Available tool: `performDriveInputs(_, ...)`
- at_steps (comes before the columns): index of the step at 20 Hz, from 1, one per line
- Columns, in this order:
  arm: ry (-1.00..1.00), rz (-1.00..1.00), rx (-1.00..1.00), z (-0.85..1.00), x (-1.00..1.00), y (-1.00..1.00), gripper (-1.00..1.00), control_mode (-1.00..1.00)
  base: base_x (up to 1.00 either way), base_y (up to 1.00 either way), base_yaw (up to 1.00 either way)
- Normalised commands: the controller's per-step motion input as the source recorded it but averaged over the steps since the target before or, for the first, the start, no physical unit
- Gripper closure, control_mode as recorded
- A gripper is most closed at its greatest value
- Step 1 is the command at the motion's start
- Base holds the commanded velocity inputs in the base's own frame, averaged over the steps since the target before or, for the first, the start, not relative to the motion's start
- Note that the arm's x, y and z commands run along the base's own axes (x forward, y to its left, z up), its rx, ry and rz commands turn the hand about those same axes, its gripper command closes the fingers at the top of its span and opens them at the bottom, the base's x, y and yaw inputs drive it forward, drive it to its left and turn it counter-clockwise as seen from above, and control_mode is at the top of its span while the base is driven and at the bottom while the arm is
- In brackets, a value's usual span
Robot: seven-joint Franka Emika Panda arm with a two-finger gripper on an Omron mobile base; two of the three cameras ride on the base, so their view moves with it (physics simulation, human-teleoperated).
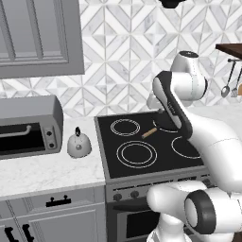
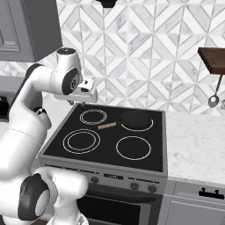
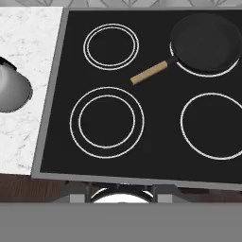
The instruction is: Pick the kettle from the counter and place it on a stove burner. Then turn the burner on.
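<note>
The silver-grey kettle [image 1: 79,144] stands upright on the white marble counter [image 1: 47,172], just left of the black cooktop; the hand view catches it cut off at its left edge [image 3: 12,87]. The large double-ring stove burner [image 1: 136,154] [image 2: 81,141] [image 3: 107,122] is the front left zone and is bare. My gripper [image 2: 78,100] hangs high over the cooktop's front left part, pointing down, well away from the kettle. Its fingers are too small and dark to tell how they stand.
A dark pan [image 3: 206,42] with a wooden handle [image 3: 149,73] sits on the back right zone. A grey toaster oven [image 1: 28,125] stands left of the kettle. Stove knobs [image 2: 132,185] line the front panel. Utensils [image 2: 214,99] hang under a wooden shelf [image 2: 213,59] at right.
</note>
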Motion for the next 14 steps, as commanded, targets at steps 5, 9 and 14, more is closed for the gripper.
performDriveInputs(5,0.00,0.00,0.00,0.00,-0.30,0.02,-1.00,-1.00,0.00,0.00,0.00)
performDriveInputs(9,-0.04,0.03,0.00,0.00,-0.49,0.67,-1.00,-1.00,0.00,0.00,0.00)
performDriveInputs(14,-0.07,0.00,0.00,0.00,-0.34,1.00,-1.00,-1.00,0.00,0.00,0.00)
